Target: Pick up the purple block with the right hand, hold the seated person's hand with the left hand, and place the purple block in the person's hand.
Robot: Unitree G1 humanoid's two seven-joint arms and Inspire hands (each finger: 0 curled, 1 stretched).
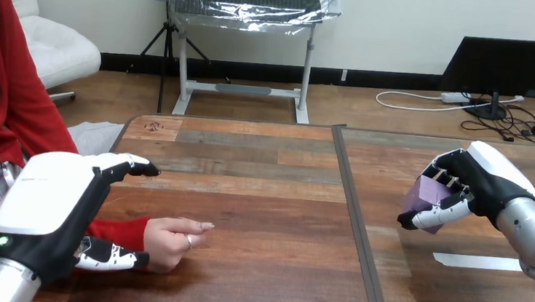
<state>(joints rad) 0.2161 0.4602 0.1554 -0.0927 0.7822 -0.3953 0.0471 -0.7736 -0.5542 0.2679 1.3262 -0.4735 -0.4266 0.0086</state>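
Note:
My right hand [477,185] hangs a little above the right half of the table, shut on the purple block [424,193], with its fingers curled over the block's top and front. The person's hand [172,241] rests on the table at the lower left, loosely curled, knuckles up. My left hand [52,201] hovers over the person's red-sleeved wrist [122,230]. Its fingers [132,165] point straight to the right above the wrist, and its thumb [113,258] is held above the near side of the wrist. Nothing is curled round the wrist.
A dark seam [360,232] splits the wooden table [261,187] into a left and a right part. A strip of white tape [478,262] lies on the right part, below my right hand. The person sits at the left edge.

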